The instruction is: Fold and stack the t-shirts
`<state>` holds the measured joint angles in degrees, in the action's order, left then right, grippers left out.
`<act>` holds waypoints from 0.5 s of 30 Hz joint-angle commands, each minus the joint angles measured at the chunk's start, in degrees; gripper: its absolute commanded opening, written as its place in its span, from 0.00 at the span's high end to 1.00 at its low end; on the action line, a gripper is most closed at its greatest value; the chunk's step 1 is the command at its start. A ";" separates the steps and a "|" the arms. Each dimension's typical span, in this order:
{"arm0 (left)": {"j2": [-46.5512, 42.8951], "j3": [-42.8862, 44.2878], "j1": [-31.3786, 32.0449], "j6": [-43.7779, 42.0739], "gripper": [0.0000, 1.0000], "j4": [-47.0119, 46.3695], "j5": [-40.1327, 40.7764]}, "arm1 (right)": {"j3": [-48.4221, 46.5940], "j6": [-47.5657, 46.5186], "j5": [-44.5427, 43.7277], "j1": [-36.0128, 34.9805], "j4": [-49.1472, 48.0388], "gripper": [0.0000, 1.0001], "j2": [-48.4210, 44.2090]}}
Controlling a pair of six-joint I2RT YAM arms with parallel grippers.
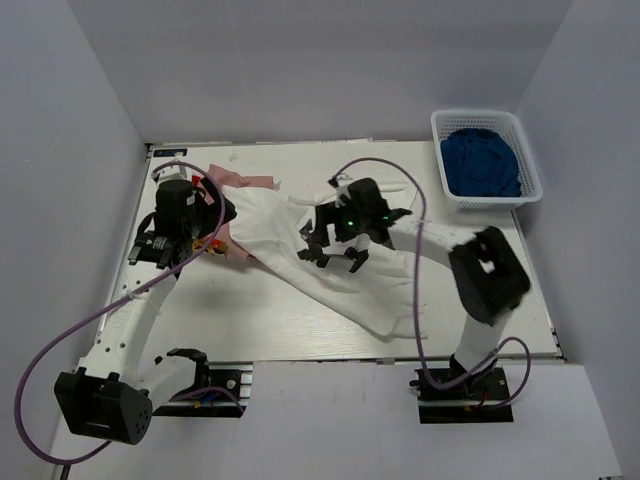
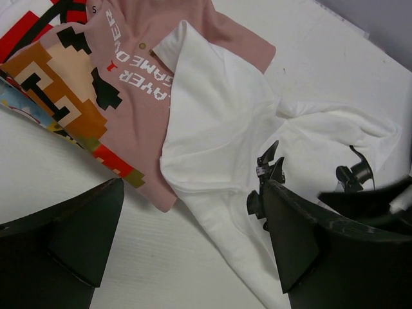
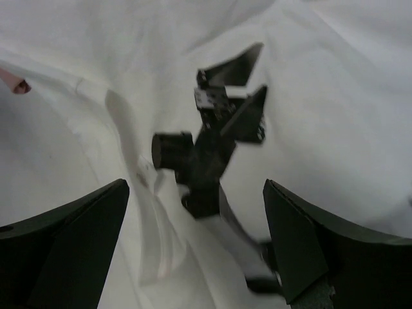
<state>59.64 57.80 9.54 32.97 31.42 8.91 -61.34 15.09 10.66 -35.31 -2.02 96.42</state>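
Note:
A large white t-shirt (image 1: pixel 350 295) lies crumpled in a diagonal across the table, its black robot-arm print (image 3: pixel 212 141) facing up. My right gripper (image 1: pixel 324 234) hovers open just above that print, with nothing between its fingers (image 3: pixel 77 238). A pale pink t-shirt (image 2: pixel 135 122) with white lettering and a blocky red-orange print lies partly under the white shirt's (image 2: pixel 219 116) upper left edge. White cloth with red and black print (image 2: pixel 32 19) peeks out beside it. My left gripper (image 1: pixel 205 238) stands open over the table where the pink (image 1: pixel 245 180) and white shirts meet, holding nothing.
A white basket (image 1: pixel 475 116) holding blue cloth (image 1: pixel 482 165) sits at the back right corner. Grey walls close in the table on the left, back and right. Purple cables loop from both arms over the near part of the table.

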 commanded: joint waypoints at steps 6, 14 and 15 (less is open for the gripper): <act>0.92 -0.58 -0.14 -1.41 0.01 -1.54 -2.22 | -23.20 -1.82 9.65 -5.64 -2.47 0.09 24.14; 3.73 -0.58 -0.14 -1.42 0.01 -1.54 -1.70 | -17.53 3.43 4.74 -6.27 -2.45 0.09 26.29; 3.73 0.03 -0.14 -1.42 0.01 -2.15 -1.70 | -13.15 5.02 3.51 -6.09 -2.63 0.09 25.40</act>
<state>63.20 57.58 9.54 32.14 30.79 7.64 -82.35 15.84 17.37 -42.22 -6.42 123.68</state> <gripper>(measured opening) 0.987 0.907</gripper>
